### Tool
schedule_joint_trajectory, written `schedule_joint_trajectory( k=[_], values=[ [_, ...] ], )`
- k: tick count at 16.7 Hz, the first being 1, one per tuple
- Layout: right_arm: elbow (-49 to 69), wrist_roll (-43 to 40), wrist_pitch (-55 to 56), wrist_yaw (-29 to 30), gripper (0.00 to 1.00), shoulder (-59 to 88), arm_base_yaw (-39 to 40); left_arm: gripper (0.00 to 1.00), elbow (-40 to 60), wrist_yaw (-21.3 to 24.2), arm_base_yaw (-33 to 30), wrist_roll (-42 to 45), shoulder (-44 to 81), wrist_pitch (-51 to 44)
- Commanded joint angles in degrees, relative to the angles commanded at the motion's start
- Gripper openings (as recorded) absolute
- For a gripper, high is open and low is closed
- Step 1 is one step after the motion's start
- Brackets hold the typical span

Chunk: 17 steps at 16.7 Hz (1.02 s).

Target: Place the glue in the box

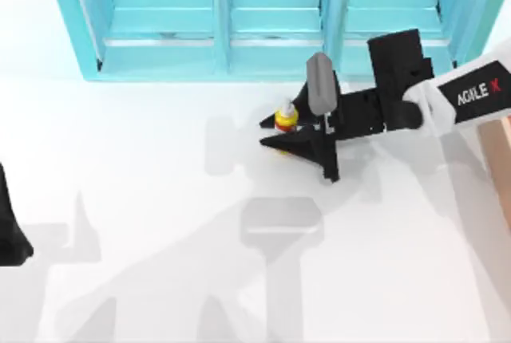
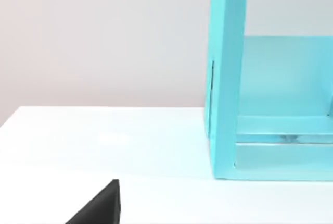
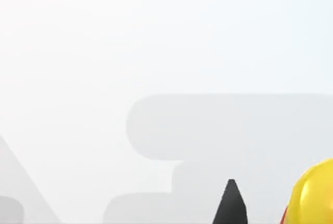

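The glue (image 1: 285,116), a small yellow bottle with a white nozzle and red label, is held upright above the white table in front of the turquoise shelf unit. My right gripper (image 1: 266,132) reaches in from the right, its two black fingers closed on the bottle. In the right wrist view one fingertip (image 3: 231,199) shows beside the glue (image 3: 312,195). A tan strip of the box (image 1: 500,169) shows at the table's right edge, behind the right arm. My left gripper (image 1: 11,235) sits parked at the far left edge.
A big turquoise three-compartment shelf unit (image 1: 271,20) runs along the back of the table, just behind the glue; its side wall (image 2: 226,78) is in the left wrist view. A grey handle-like part (image 1: 322,81) sticks up from the right arm.
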Motion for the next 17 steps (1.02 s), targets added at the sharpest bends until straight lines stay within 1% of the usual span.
schedule_joint_trajectory(
  k=[2,3,12,17],
  values=[
    [0.00,0.00,0.00,0.00,0.02,0.00,0.00,1.00,0.00,0.00,0.00,0.00,0.00,0.00],
    [0.00,0.00,0.00,0.00,0.00,0.00,0.00,1.00,0.00,0.00,0.00,0.00,0.00,0.00],
    [0.08,0.05,-0.09,0.00,0.00,-0.15,-0.17,1.00,0.00,0.00,0.00,0.00,0.00,0.00],
    [1.21,0.10,-5.60,0.02,0.00,-4.82,-0.21,1.00,0.00,0.00,0.00,0.00,0.00,0.00]
  ],
)
